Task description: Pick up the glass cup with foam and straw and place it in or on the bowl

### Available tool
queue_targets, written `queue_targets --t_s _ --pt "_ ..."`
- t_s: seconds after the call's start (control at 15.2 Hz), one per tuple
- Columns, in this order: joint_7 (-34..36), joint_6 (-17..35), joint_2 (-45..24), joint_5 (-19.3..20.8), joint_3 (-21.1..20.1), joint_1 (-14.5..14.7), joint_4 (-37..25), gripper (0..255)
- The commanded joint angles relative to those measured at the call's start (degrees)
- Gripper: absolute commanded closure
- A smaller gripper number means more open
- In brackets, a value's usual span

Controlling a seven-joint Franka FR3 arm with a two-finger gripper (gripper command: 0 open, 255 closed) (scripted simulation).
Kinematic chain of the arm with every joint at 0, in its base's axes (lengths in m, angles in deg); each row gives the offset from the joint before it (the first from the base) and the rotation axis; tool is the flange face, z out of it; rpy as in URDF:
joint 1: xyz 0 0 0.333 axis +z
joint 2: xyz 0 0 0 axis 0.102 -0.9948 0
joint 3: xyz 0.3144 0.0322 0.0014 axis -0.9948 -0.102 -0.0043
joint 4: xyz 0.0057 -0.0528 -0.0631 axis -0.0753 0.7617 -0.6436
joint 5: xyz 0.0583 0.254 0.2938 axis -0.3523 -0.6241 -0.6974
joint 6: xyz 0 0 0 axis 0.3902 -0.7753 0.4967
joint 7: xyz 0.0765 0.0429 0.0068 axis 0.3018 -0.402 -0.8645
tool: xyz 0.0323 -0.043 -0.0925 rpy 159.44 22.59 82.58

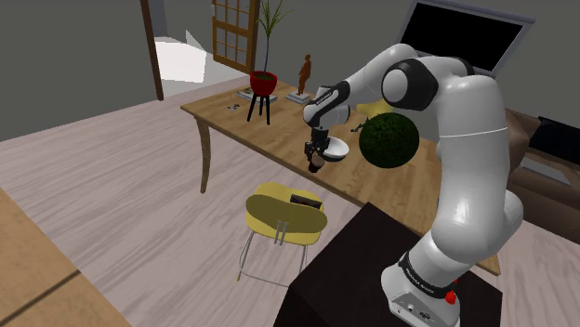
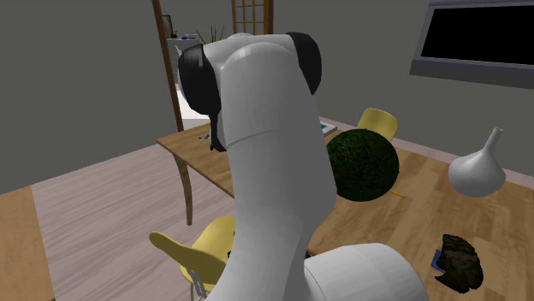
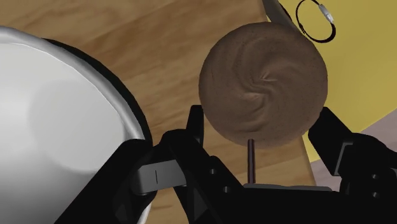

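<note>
The cup [image 3: 264, 83], topped with swirled brown foam and a thin dark straw [image 3: 251, 159], sits between my black fingers [image 3: 194, 124], which clasp it on both sides. My gripper [image 3: 262, 124] is shut on it. Right beside the cup lies the white bowl [image 3: 57, 121] with its dark rim. In the shoulder view the gripper [image 1: 319, 160] points down at the cup [image 1: 318, 164] near the wooden table's front edge [image 1: 279, 153], and the bowl [image 1: 336, 149] sits just behind it. I cannot tell whether the cup rests on the table or hangs above it.
A dark green ball [image 1: 388, 139] stands to the right of the bowl. A red pot on a stand [image 1: 262, 88] and a figurine [image 1: 304, 72] are at the table's far end. A yellow chair [image 1: 283, 215] sits below the front edge. A white vase [image 2: 477, 171] stands further along.
</note>
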Motion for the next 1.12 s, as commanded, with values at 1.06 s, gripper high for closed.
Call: queue_targets --t_s 1.06 --pt "0.8 -9.6 9.2 1.9 1.4 1.1 -0.4 255"
